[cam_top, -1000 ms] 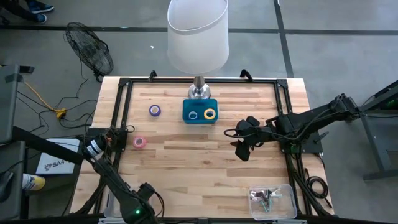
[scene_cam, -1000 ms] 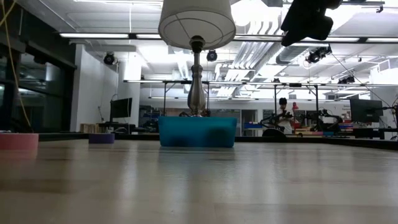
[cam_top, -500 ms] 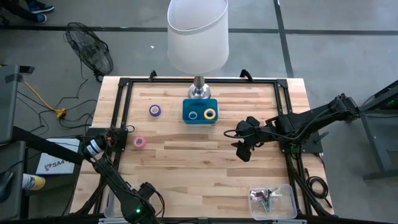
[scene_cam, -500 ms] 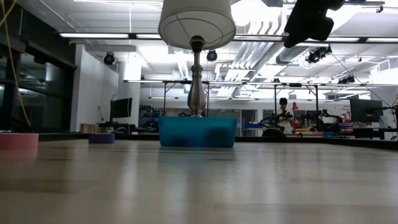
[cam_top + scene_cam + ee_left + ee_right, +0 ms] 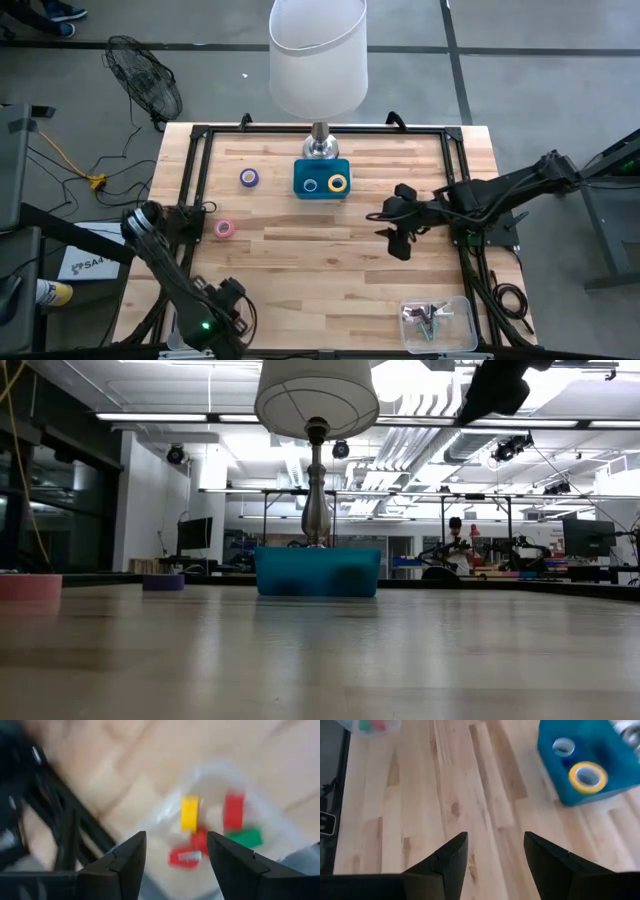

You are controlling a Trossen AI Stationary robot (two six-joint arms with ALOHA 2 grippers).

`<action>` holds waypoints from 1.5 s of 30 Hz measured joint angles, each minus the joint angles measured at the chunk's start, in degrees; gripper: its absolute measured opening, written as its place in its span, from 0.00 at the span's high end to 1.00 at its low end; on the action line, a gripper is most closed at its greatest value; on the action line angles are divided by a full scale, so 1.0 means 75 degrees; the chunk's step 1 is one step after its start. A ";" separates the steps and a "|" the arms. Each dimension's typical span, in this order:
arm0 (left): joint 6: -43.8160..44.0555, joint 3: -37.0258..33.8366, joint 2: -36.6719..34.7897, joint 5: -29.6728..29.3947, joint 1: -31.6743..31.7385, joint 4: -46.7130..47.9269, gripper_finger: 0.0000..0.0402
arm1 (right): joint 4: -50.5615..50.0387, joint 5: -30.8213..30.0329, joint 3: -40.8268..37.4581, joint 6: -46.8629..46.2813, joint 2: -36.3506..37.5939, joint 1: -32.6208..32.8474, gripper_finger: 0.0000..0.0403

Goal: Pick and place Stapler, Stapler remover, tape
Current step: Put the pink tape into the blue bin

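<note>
Wooden tabletop [image 5: 300, 260]: we're seeing yellow tape [image 5: 338, 183] and blue tape [image 5: 310, 185] sitting in blue bin [image 5: 322, 178], purple tape [image 5: 249, 178] and pink tape [image 5: 224, 229] lying loose. Right tool [image 5: 401, 245] hovering mid-tabletop, fingers apart, empty. Left tool [image 5: 175, 865] spread open over clear container [image 5: 220, 820]. No legible labels.

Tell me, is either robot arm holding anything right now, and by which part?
Nothing is held. The right gripper hangs open over bare wood near the blue tray, its fingers empty. The left gripper is open too, above a clear box of small blocks.
</note>
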State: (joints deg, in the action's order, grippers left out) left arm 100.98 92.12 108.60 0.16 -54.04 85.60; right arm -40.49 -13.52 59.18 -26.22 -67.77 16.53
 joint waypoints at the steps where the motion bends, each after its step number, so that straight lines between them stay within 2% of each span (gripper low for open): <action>1: -0.0034 0.0000 -0.0169 -0.0390 -0.0003 0.0101 0.49 | 0.0005 -0.0070 0.0000 0.0125 0.0092 0.0000 0.54; 5: -0.0230 0.0003 -0.0733 -0.1965 0.0003 0.0568 0.49 | -0.0152 -0.0432 0.0000 0.0449 0.0595 -0.0015 0.54; 9: -0.0696 -0.0195 -0.1354 -0.3506 0.0110 0.0589 0.49 | -0.0883 -0.1185 0.0003 0.0130 0.1274 -0.0217 0.54; 11: -0.0903 -0.0359 -0.1641 -0.4071 0.0267 0.0576 0.49 | -0.1436 -0.1346 0.0003 -0.0415 0.1676 -0.0288 0.54; 14: -0.1718 -0.0730 -0.2130 -0.4590 0.0688 0.0607 0.49 | -0.2027 -0.1517 0.0003 -0.1209 0.2285 -0.0317 0.54; 18: -0.3078 -0.1250 -0.2876 -0.4882 0.1457 0.0492 0.49 | -0.2306 -0.1632 0.0003 -0.1180 0.2944 -0.0201 0.54; 22: -0.4755 -0.1825 -0.3763 -0.5089 0.2245 -0.0205 0.49 | -0.2167 -0.2100 -0.0033 -0.1328 0.3444 -0.0047 0.54; 25: -0.6045 -0.2393 -0.4481 -0.5329 0.2819 -0.1168 0.49 | -0.1286 -0.2418 -0.0698 -0.1368 0.3962 0.0109 0.54; 31: -0.8844 -0.3688 -0.5736 -0.5017 0.4002 -0.4004 0.49 | 0.2393 -0.1883 -0.3321 -0.0922 0.5294 0.0092 0.54; 37: -1.1456 -0.4988 -0.6220 -0.3209 0.5525 -0.7488 0.49 | 0.5221 -0.1004 -0.5470 -0.0840 0.6466 -0.0375 0.54; 40: -1.1997 -0.5189 -0.6217 -0.2654 0.6314 -0.8162 0.49 | 0.5886 -0.0620 -0.6110 -0.0694 0.7036 -0.0728 0.54; 45: -1.2702 -0.5193 -0.6217 -0.2170 0.7323 -0.8951 0.49 | 0.7246 0.0064 -0.7122 -0.0306 0.7974 -0.1517 0.54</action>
State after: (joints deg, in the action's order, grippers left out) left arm 5.72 53.17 61.98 -16.12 0.88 18.47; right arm 13.85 -13.03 5.76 -28.52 -7.97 5.16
